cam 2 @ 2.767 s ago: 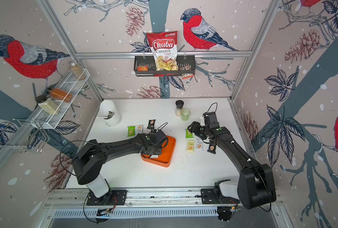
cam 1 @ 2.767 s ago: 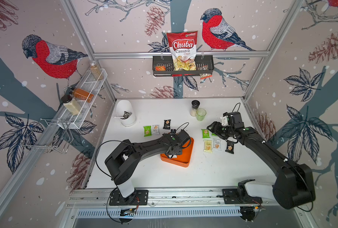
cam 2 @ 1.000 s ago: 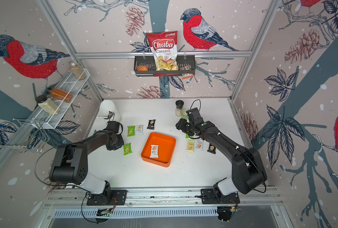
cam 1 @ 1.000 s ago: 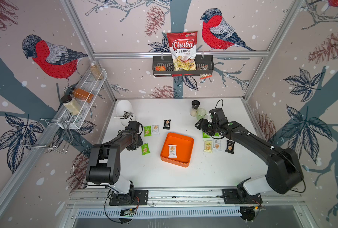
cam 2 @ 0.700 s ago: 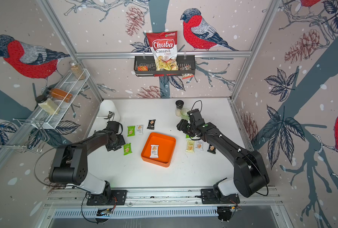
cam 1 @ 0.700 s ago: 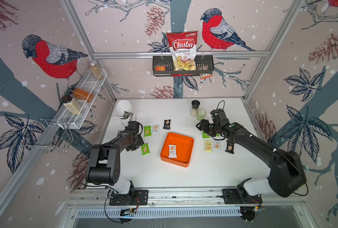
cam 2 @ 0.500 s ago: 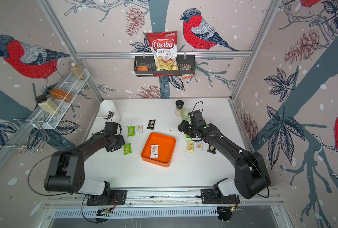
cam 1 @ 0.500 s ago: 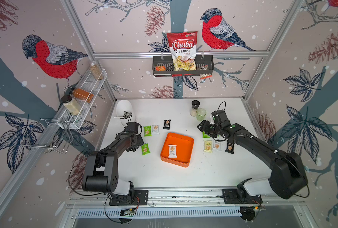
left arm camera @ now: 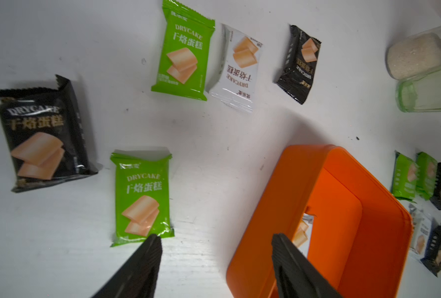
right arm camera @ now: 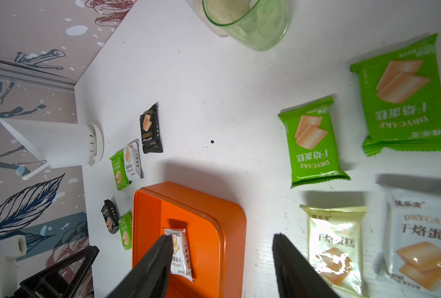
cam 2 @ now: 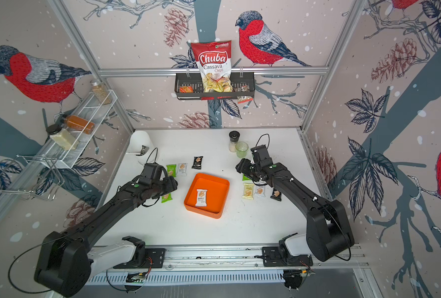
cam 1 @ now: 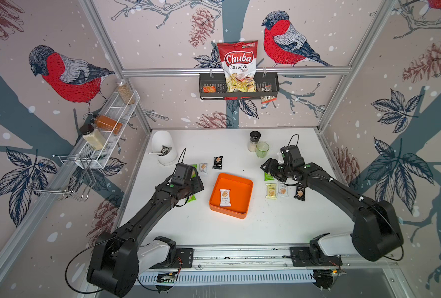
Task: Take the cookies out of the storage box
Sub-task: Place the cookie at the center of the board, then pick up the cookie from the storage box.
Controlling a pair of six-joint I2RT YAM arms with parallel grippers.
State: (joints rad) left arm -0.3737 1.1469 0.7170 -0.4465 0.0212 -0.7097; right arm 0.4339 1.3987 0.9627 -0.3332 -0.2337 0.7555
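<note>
Cookie (cam 1: 224, 198) in storage box (cam 1: 240, 189), apart from left fingers (left arm camera: 142, 265), right fingers (right arm camera: 155, 265).

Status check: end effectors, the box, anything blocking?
Left end effector open, empty. Right end effector open, empty. One white cookie packet left in orange box. Nothing over it.

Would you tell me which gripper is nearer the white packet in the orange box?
Left. The left gripper hovers just off the left wall of the storage box, near the white packet; the right gripper sits farther off, beyond its far right corner.
</note>
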